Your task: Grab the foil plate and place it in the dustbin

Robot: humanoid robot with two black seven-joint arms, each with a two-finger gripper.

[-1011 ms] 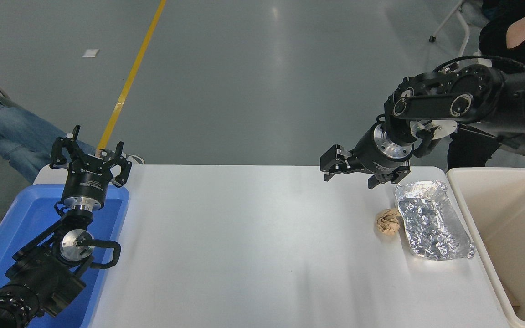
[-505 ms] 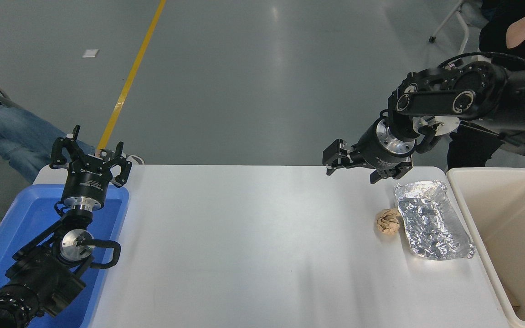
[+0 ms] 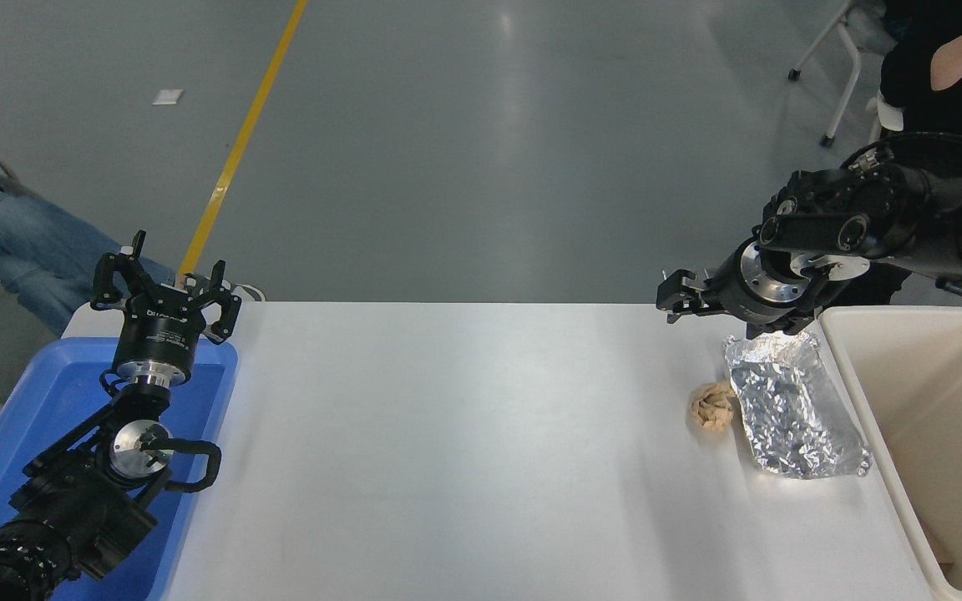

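Note:
The foil plate (image 3: 792, 406) is a shiny crinkled silver tray lying flat near the table's right edge, right beside the cream dustbin (image 3: 932, 401). My right gripper (image 3: 713, 314) is open and empty. It points mostly down and hovers above the table's far edge, just over the plate's far end, without touching it. My left gripper (image 3: 165, 269) is open and parked over the blue tray at the lower left.
A small crumpled tan paper ball (image 3: 712, 406) lies touching or nearly touching the plate's left side. A blue plastic tray (image 3: 47, 401) sits at the table's left end. A person in dark clothes stands at the top right; another sits at the far left.
My right arm has drawn back to the right, carrying its open gripper from left of the plate to above the plate's far end. The plate, the ball and the left arm have not moved.

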